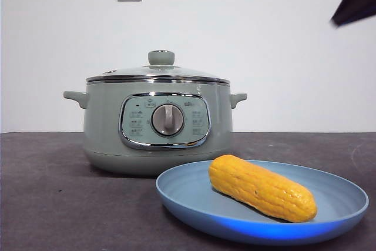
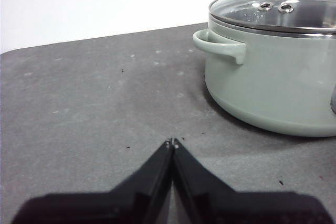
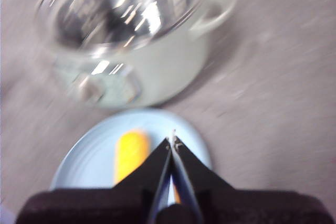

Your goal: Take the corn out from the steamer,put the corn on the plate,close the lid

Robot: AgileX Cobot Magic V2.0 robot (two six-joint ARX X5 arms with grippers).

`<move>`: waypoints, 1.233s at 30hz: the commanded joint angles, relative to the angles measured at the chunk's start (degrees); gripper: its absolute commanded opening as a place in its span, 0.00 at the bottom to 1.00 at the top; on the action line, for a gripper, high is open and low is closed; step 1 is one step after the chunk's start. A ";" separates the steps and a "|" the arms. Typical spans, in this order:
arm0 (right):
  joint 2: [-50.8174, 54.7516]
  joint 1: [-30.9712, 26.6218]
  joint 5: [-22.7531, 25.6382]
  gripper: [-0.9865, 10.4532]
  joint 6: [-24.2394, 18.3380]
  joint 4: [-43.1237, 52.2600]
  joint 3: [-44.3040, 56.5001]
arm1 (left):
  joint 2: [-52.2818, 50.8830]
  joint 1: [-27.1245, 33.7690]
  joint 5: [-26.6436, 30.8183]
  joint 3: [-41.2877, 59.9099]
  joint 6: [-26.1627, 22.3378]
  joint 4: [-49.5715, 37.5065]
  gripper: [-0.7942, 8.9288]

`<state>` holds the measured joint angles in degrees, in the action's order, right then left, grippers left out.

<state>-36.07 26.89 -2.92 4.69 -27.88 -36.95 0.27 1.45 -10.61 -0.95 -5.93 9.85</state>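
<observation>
Corn (image 1: 262,187), bumpy yellow-orange cob, lies on shallow blue plate (image 1: 194,204) in front of sage-green steamer (image 1: 106,127); glass lid (image 1: 176,72) sits on. Left gripper (image 2: 172,142) and right gripper (image 3: 172,140) both pinched together, empty. Risk: rounded cob could roll if plate gets knocked.

Even bright light; right wrist view motion-blurred, glare on the lid (image 3: 118,11).
</observation>
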 commanded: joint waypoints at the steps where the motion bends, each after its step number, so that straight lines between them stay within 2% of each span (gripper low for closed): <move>1: 4.35 -6.88 0.26 0.09 -0.72 0.20 0.48 | -0.15 0.15 0.00 0.79 0.39 -0.31 0.08; 6: 11.10 -18.36 0.26 0.09 -2.67 1.49 1.51 | -0.15 0.15 0.00 0.79 0.39 -0.31 0.08; 10: 16.59 -22.16 0.28 0.09 -2.67 9.81 7.65 | -0.15 0.15 -0.02 0.79 0.39 -0.31 0.08; 15: 23.65 -23.21 0.33 0.09 -2.58 19.82 19.63 | -0.15 0.15 -0.02 0.79 0.39 -0.31 0.08; 21: 31.06 -23.19 0.31 0.09 -2.54 22.71 30.16 | -0.15 0.15 -0.02 0.79 0.39 -0.33 0.08; 26: 36.15 -23.15 0.31 0.09 -1.68 22.71 34.69 | -0.15 0.15 -0.02 0.79 0.39 -0.31 0.08; 37: 36.00 -23.10 0.24 0.09 -1.53 17.51 36.61 | -0.15 0.15 -0.02 0.79 0.39 -0.31 0.08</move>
<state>-0.23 3.75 -2.79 2.68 -10.33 -1.17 0.27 1.45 -10.63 -0.95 -5.91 9.82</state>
